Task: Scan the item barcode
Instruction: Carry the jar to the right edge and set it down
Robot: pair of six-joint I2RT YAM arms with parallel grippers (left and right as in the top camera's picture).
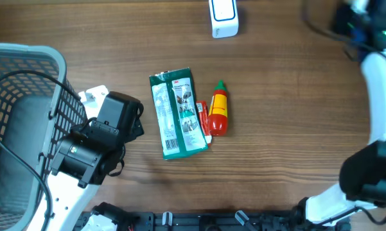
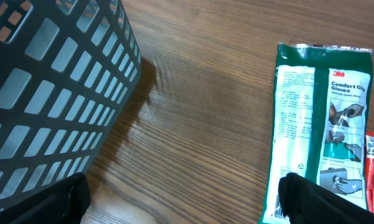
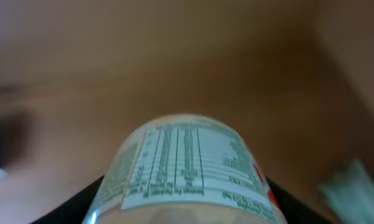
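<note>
In the right wrist view a clear bottle (image 3: pixel 187 162) with a white nutrition label fills the lower middle, and my right gripper (image 3: pixel 187 202) is shut on it, a dark finger (image 3: pixel 90 199) against each side. No barcode shows on the label face in view. The white scanner (image 1: pixel 223 18) stands at the table's far edge. The right arm (image 1: pixel 379 96) shows overhead, along the right edge. My left gripper (image 2: pixel 187 205) hangs open over bare wood between the basket and a green glove packet (image 2: pixel 317 112), holding nothing; overhead the left gripper (image 1: pixel 125 115) is just left of that packet (image 1: pixel 178 113).
A grey mesh basket (image 1: pixel 26 70) fills the left side, close to the left arm. A red sauce bottle with a green cap (image 1: pixel 219 110) lies right of the packet, with a small red item (image 1: pixel 204 119) between them.
</note>
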